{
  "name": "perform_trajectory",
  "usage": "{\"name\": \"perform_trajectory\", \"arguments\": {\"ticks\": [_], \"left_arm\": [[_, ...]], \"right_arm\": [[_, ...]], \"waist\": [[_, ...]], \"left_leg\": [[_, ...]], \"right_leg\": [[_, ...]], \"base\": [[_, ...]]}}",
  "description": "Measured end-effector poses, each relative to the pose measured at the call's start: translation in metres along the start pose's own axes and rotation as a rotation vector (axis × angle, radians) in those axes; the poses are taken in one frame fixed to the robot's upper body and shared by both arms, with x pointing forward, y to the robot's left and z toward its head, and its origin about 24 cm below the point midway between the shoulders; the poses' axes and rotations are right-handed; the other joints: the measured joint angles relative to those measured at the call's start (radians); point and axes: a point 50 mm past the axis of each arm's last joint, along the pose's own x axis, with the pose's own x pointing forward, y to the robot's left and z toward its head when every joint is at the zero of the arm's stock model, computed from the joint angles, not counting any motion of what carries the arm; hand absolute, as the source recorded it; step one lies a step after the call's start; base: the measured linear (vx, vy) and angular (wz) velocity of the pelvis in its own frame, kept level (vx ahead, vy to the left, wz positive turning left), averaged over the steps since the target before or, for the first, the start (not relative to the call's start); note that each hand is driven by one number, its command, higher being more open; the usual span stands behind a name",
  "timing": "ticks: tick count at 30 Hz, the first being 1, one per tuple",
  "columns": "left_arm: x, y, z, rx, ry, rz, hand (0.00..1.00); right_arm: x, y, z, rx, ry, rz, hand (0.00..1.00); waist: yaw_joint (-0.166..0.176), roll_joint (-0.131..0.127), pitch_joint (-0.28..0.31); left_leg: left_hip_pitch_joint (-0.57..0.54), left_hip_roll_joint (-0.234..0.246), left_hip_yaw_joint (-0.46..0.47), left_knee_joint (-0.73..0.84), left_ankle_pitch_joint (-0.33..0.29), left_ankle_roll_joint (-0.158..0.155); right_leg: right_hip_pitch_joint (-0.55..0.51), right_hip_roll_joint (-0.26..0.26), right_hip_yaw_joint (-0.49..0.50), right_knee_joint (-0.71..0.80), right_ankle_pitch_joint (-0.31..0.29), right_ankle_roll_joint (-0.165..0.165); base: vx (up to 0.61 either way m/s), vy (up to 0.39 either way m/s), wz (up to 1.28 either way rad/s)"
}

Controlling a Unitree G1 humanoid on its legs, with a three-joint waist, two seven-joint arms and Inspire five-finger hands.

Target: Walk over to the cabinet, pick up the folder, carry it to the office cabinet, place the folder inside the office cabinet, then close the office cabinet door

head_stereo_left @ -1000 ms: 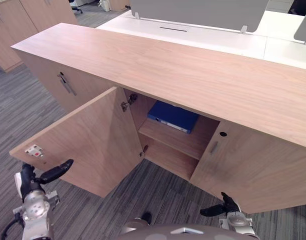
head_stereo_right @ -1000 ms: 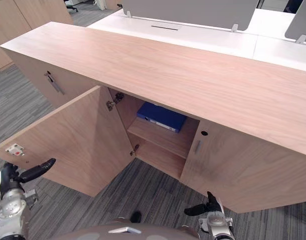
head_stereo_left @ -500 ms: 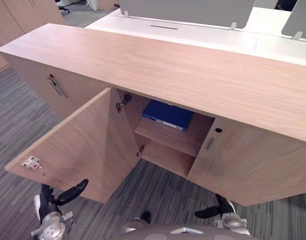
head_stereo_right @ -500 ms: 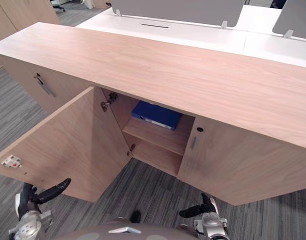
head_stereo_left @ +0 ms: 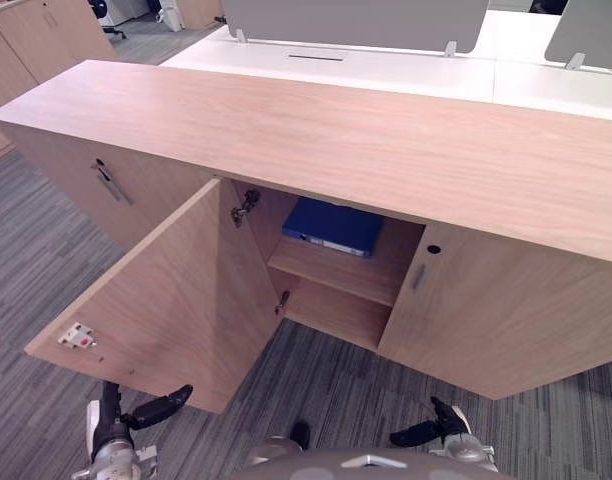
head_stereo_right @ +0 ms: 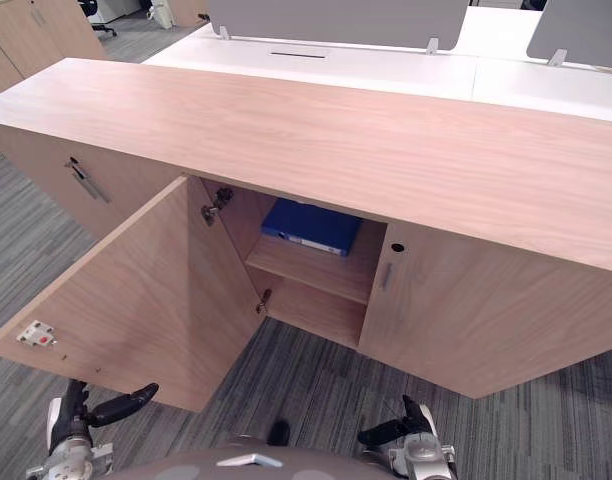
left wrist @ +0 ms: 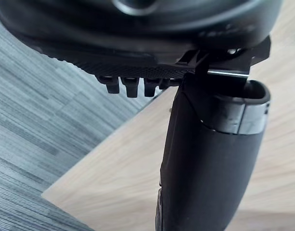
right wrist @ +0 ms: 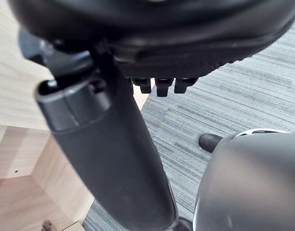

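Grey carpet (head_stereo_left: 326,390) meets a wood cabinet (head_stereo_left: 386,150), door (head_stereo_left: 176,300) open, blue folder (head_stereo_left: 334,225) on its shelf (head_stereo_left: 336,275). Near, the left hand (head_stereo_left: 146,411) and right hand (head_stereo_left: 426,433) have loose, empty fingers.

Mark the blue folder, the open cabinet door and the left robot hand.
blue folder (head_stereo_left: 334,225), left eye view, its top cover.
open cabinet door (head_stereo_left: 176,300), left eye view, middle of inner face.
left robot hand (head_stereo_left: 156,408), left eye view, its outstretched dark fingers.

We record both eye views set high, facing steeply down on the office cabinet (head_stereo_left: 366,140), its open door (head_stereo_left: 176,300) and the carpet (head_stereo_left: 36,250); they share nearly all this. The wrist views look past the left hand (left wrist: 205,163) and right hand (right wrist: 109,159), very close, onto carpet.
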Motion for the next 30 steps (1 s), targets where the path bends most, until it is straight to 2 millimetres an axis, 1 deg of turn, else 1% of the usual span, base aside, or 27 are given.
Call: {"name": "perform_trajectory", "arguments": {"ticks": [4,7,13,15,16,19,20,22,23,24,25,27,28,30], "left_arm": [[-0.002,-0.007,-0.007,0.092,0.026,-0.050,1.00],[-0.008,-0.020,-0.016,0.165,0.051,-0.113,1.00],[-0.023,-0.042,-0.033,0.263,0.099,-0.239,1.00],[-0.028,-0.051,-0.039,0.286,0.122,-0.308,1.00],[-0.031,-0.056,-0.044,0.311,0.135,-0.349,1.00],[-0.038,-0.068,-0.050,0.370,0.146,-0.454,1.00],[-0.038,-0.068,-0.049,0.384,0.139,-0.465,1.00],[-0.031,-0.069,-0.041,0.485,0.092,-0.517,1.00],[-0.029,-0.071,-0.038,0.502,0.075,-0.527,1.00],[-0.024,-0.078,-0.028,0.555,0.025,-0.550,1.00],[-0.021,-0.080,-0.026,0.584,0.017,-0.559,1.00],[-0.011,-0.088,-0.010,0.691,-0.054,-0.593,1.00],[-0.009,-0.090,-0.006,0.710,-0.069,-0.598,1.00],[-0.001,-0.098,0.005,0.761,-0.106,-0.613,1.00]], "right_arm": [[0.000,-0.001,-0.001,-0.001,0.002,-0.003,1.00],[0.000,-0.001,-0.001,-0.002,0.002,-0.004,1.00],[0.000,0.001,0.000,0.004,0.000,0.001,1.00],[0.000,0.001,0.001,0.007,0.000,-0.003,1.00],[0.000,0.001,0.001,0.008,0.000,-0.006,1.00],[0.000,0.003,0.002,0.010,-0.003,-0.011,1.00],[0.000,0.003,0.002,0.011,-0.003,-0.010,1.00],[0.000,0.006,0.003,0.014,-0.006,-0.003,1.00],[0.000,0.007,0.003,0.015,-0.007,-0.001,1.00],[0.000,0.008,0.003,0.016,-0.005,0.000,1.00],[-0.001,0.009,0.003,0.016,-0.006,0.001,1.00],[-0.001,0.011,0.004,0.018,-0.009,0.007,1.00],[-0.001,0.012,0.005,0.017,-0.010,0.008,1.00],[0.000,0.012,0.007,0.018,-0.017,0.007,1.00]], "waist": [[-0.001,0.006,-0.004],[-0.005,0.016,-0.011],[-0.007,0.018,-0.013],[-0.012,0.021,-0.016],[-0.014,0.019,-0.016],[-0.025,0.020,-0.021],[-0.028,0.020,-0.022],[-0.051,0.012,-0.033],[-0.057,0.014,-0.039],[-0.063,0.008,-0.047],[-0.066,0.007,-0.049],[-0.086,0.002,-0.057],[-0.092,-0.001,-0.057],[-0.123,-0.009,-0.059]], "left_leg": [[-0.012,-0.001,0.023,0.001,0.001,0.001],[-0.024,-0.004,0.033,-0.003,0.002,-0.001],[-0.044,-0.004,0.047,-0.009,0.003,-0.002],[-0.050,-0.004,0.046,-0.009,0.006,-0.004],[-0.050,-0.004,0.046,-0.009,0.012,0.002],[-0.050,-0.003,0.047,-0.009,0.016,0.000],[-0.050,-0.002,0.047,-0.009,0.016,0.000],[-0.050,0.002,0.053,-0.009,0.015,0.002],[-0.049,0.004,0.057,-0.009,0.015,0.003],[-0.048,0.007,0.069,-0.009,0.014,0.004],[-0.045,0.008,0.077,-0.009,0.012,0.005],[-0.038,0.017,0.107,-0.009,0.007,0.007],[-0.036,0.019,0.112,-0.009,0.006,0.006],[-0.030,0.023,0.134,-0.009,0.002,0.005]], "right_leg": [[-0.003,0.000,0.018,-0.022,0.013,0.003],[-0.010,0.001,0.037,-0.033,0.018,0.009],[-0.037,0.002,0.058,-0.035,0.018,0.009],[-0.040,0.003,0.058,-0.039,0.019,0.010],[-0.040,0.004,0.058,-0.039,0.020,0.009],[-0.038,0.005,0.059,-0.043,0.023,0.009],[-0.038,0.006,0.059,-0.044,0.024,0.008],[-0.036,0.012,0.062,-0.051,0.032,-0.003],[-0.036,0.014,0.065,-0.055,0.035,-0.004],[-0.035,0.019,0.075,-0.067,0.043,-0.006],[-0.035,0.022,0.083,-0.070,0.047,-0.008],[-0.032,0.032,0.109,-0.094,0.065,-0.015],[-0.032,0.034,0.115,-0.099,0.069,-0.016],[-0.031,0.039,0.133,-0.115,0.083,-0.018]], "base": [[-0.03,0.009,-0.02],[-0.03,0.010,0.04],[0.00,-0.002,-0.03],[0.00,0.000,0.00],[0.03,-0.008,0.01],[0.04,-0.010,0.01],[0.04,-0.015,-0.02],[0.04,-0.019,-0.07],[0.04,-0.015,-0.19],[0.03,-0.006,-0.25],[0.04,-0.003,-0.39],[0.03,0.001,-0.41],[0.01,0.001,-0.35],[0.01,0.006,-0.30]]}}
